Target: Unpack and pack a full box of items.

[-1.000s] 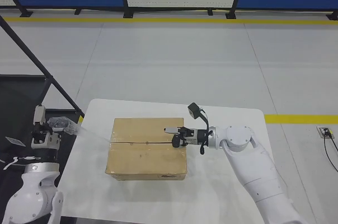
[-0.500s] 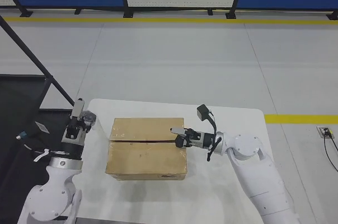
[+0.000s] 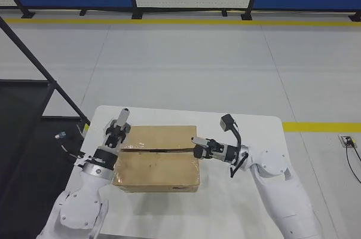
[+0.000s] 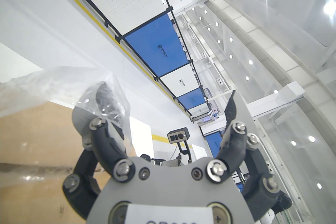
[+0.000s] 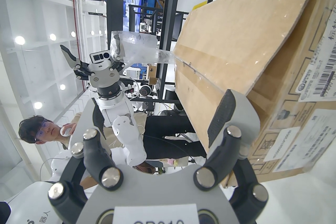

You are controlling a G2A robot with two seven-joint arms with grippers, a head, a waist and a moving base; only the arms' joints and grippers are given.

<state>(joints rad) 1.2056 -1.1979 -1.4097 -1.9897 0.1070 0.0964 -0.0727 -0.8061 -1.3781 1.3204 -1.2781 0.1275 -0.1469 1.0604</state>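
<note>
Box: the cardboard box (image 3: pixel 156 162) lies flat on the white table (image 3: pixel 240 203). One short end is right in front of the right gripper (image 3: pixel 197 147), and the other end is just below the left gripper (image 3: pixel 119 123).
Long axis: it runs from one gripper to the other. The seam (image 3: pixel 159 150) between the closed top flaps follows the same line. The short end face carrying the labels (image 5: pixel 307 114) points toward the right gripper.
Left gripper: its jaws are spread wide (image 4: pixel 168 99) and clamp nothing. It sits above the box corner nearest to it.
Tape: a strip of clear tape (image 4: pixel 52 80) clings to one finger of the left gripper. It stretches from there toward the seam end on the box (image 5: pixel 141 51).
Right gripper: its jaws are wide apart (image 5: pixel 160 114) with nothing between them. One finger is level with the upper edge of the labelled end.
Change: a second ago the left gripper was out past the table's edge with the tape drawn long. It has since swung in over the box corner. The right gripper was over the lid near the seam and has drawn back to the box's end.
Hard to make out: the flaps hide the contents. Whether the right finger touches the cardboard cannot be told. The tape's far end is cut off in the left wrist view.
</note>
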